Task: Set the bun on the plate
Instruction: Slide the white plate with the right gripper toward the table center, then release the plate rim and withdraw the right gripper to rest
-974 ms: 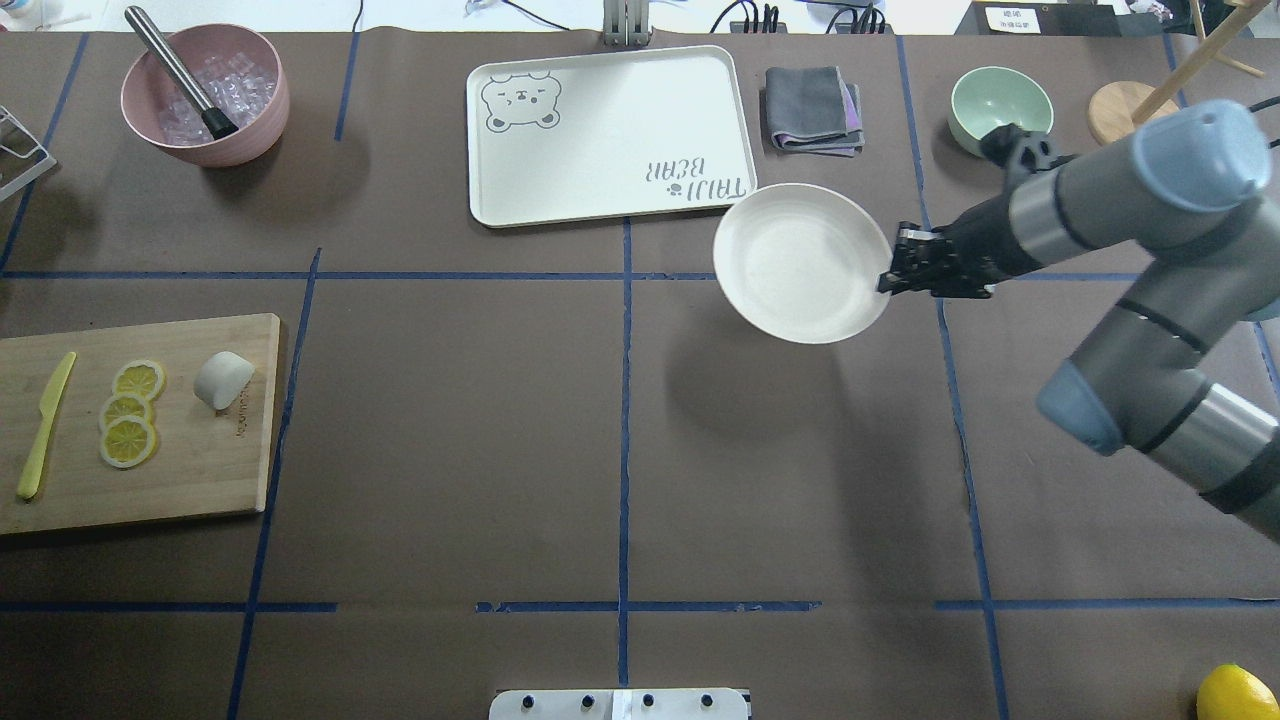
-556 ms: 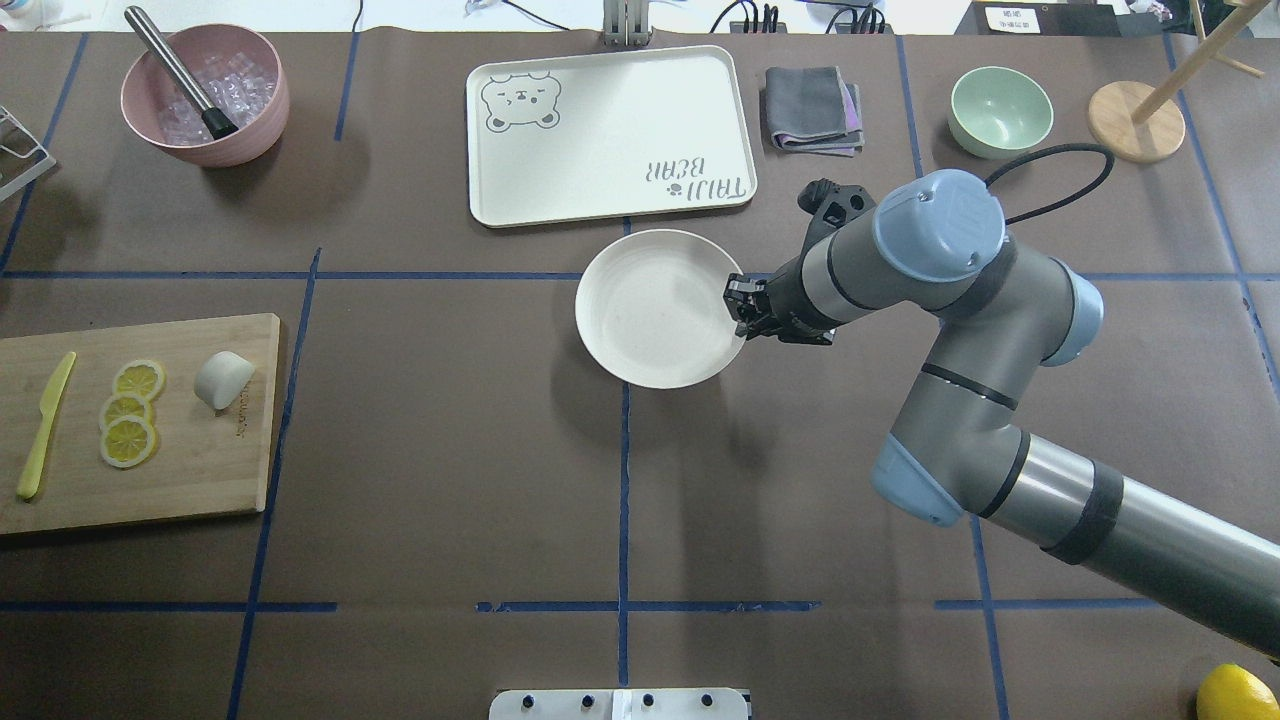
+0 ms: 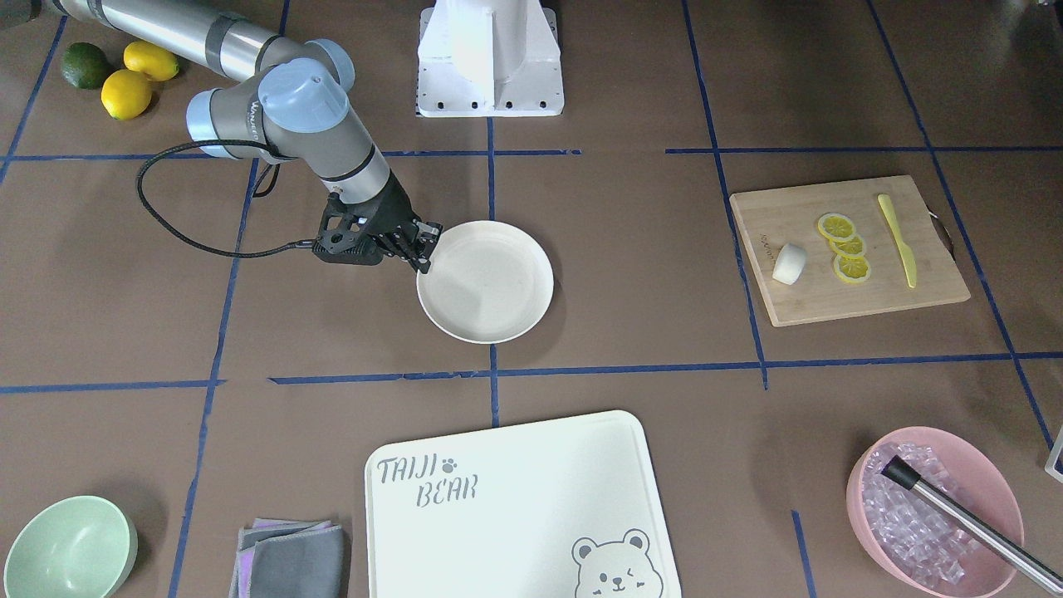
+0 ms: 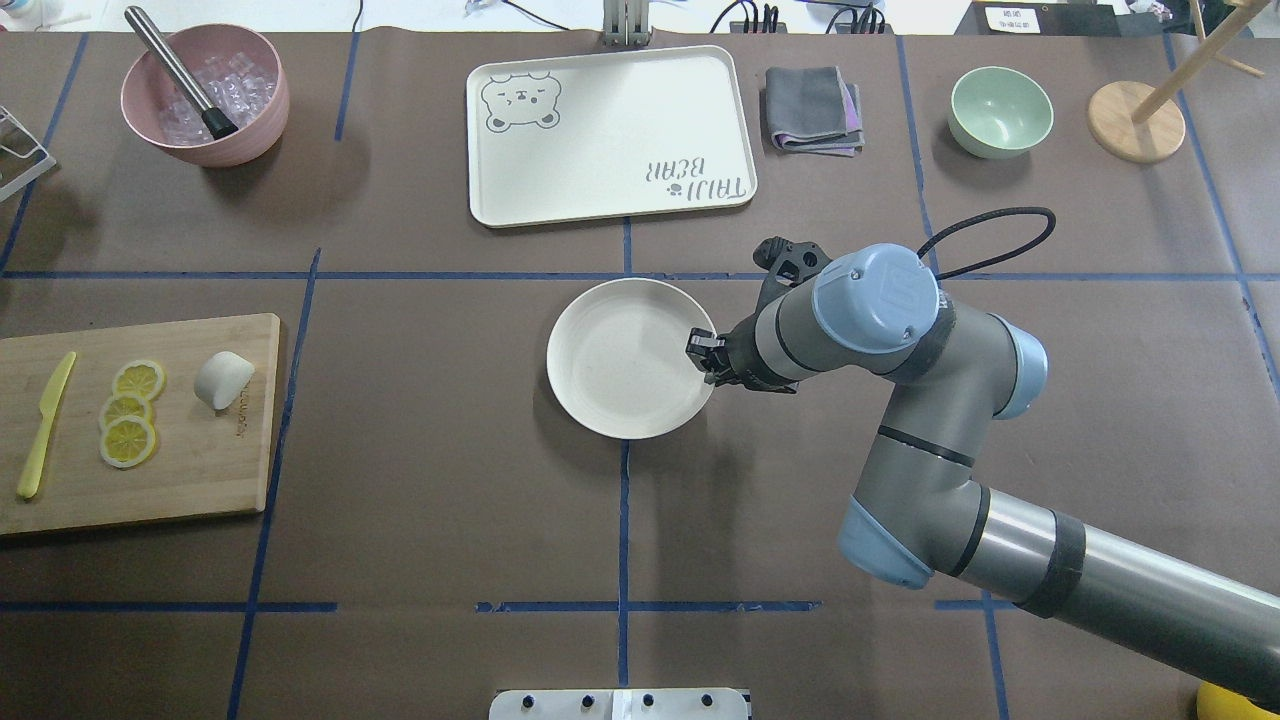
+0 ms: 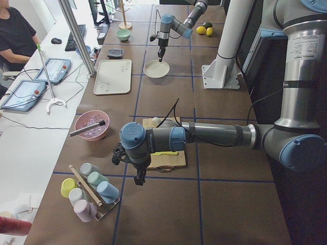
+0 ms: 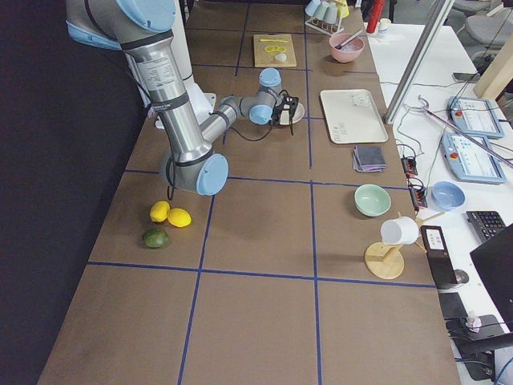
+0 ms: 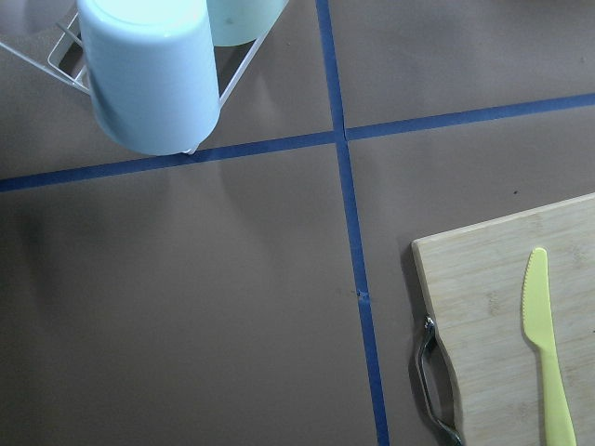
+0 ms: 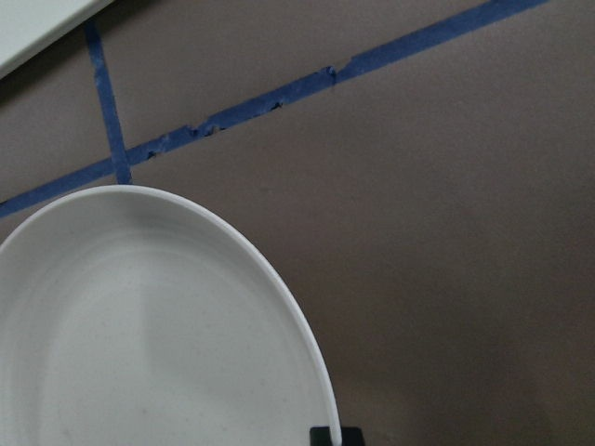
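Pinches the rim of the plate with the right gripper, jaws clenched on the edge toward the robot's right; cannot tell whether the plate sits flat on the table or hangs just above it. Leaves the bun well apart from the plate, toward the robot's left, on the cutting board, with the lemon slices just past it, farther from the plate, and the yellow knife farther again. Shows the left gripper only from the side, beyond the board from the plate; cannot tell how its jaws stand. Risks tipping or skidding the plate if let go while off level, or dragging it along if a finger catches under the rim on withdrawal. Risks, at the bun, squashing a probably soft lump with too hard a squeeze, or nudging the slices close by. Risks, after the long carry, dropping the bun on the rim instead of inside the plate. Reads "TAIJI BEAR" by a bear face on the white tray just beyond the plate, away from the robot; small print on the board's plate-side edge too small to read.
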You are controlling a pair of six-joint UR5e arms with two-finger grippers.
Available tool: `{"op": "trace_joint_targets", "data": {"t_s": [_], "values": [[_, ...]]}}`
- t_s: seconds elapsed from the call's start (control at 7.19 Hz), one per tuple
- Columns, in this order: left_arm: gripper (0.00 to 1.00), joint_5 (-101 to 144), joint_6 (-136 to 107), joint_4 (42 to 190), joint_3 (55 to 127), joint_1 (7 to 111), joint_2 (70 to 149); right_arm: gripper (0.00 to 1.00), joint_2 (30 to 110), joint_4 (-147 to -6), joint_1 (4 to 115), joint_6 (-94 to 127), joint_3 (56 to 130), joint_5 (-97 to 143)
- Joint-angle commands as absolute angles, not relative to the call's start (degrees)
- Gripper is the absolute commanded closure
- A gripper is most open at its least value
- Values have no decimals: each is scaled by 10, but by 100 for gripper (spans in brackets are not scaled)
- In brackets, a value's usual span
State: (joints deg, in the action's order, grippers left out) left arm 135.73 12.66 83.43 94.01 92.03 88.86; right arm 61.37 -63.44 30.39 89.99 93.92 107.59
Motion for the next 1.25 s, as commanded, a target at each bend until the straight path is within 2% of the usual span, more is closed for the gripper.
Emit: {"op": "trace_joint_targets", "data": {"t_s": [0.0,0.14,0.28,0.56,0.97,1.11], "values": [[0,1357,127,834,941,921,889,84,614,-635,293,900,938,1070],[0,1357,127,834,940,921,889,46,614,-635,293,900,939,1070],[0,1357,127,834,941,921,889,1,613,-640,292,899,939,1070],[0,1357,123,835,960,921,888,0,613,-671,298,898,963,1072],[0,1357,28,833,1054,907,885,0,613,-773,332,864,1004,1078],[0,1358,-8,838,1064,877,876,0,615,-813,352,817,1012,1084]]}}
